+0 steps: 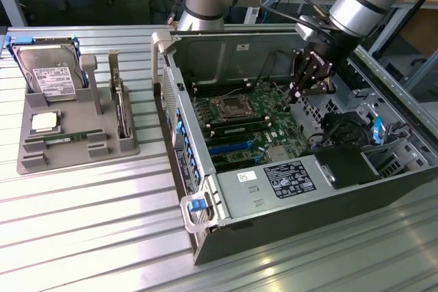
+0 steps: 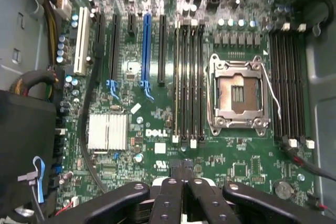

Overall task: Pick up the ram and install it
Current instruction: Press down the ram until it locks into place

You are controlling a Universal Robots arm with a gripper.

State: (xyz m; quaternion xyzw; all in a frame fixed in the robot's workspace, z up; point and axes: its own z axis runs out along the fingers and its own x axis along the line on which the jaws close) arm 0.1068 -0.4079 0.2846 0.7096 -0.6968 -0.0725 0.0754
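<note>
- The tool (image 1: 311,76) hangs inside the open computer case (image 1: 287,203), above the far end of the motherboard (image 1: 250,121) in the exterior view.
- In the wrist view the tool's fingers (image 2: 181,174) meet at their tips over the board's edge, pressed together with nothing visible between them; the black linkage arms are cut off by the frame edge.
- The ram (image 1: 65,139) lies flat in a groove of the grey holder tray (image 1: 75,152) on the counter (image 1: 102,223), at the exterior view's left, well apart from the tool and the case.
- Its chips and label are too small to make out.
- On the same tray sit a hard drive (image 1: 46,73), a square silver processor (image 1: 44,122) and an upright card (image 1: 122,111) seen nearly edge-on, its face hidden.
- The wrist view shows the board from above: an empty processor socket (image 2: 236,95) with its metal frame, and banks of long black memory slots (image 2: 189,77) on either side of it, all but one looking unfilled.
- A blue expansion slot (image 2: 146,51) and a ribbed silver heatsink (image 2: 107,131) also stand out there; in the exterior view these are easy to tell apart.
- The exterior view alone takes in the case's power supply (image 1: 280,182) with its label; the arm's upper part is cut off at the frame's top.
</note>
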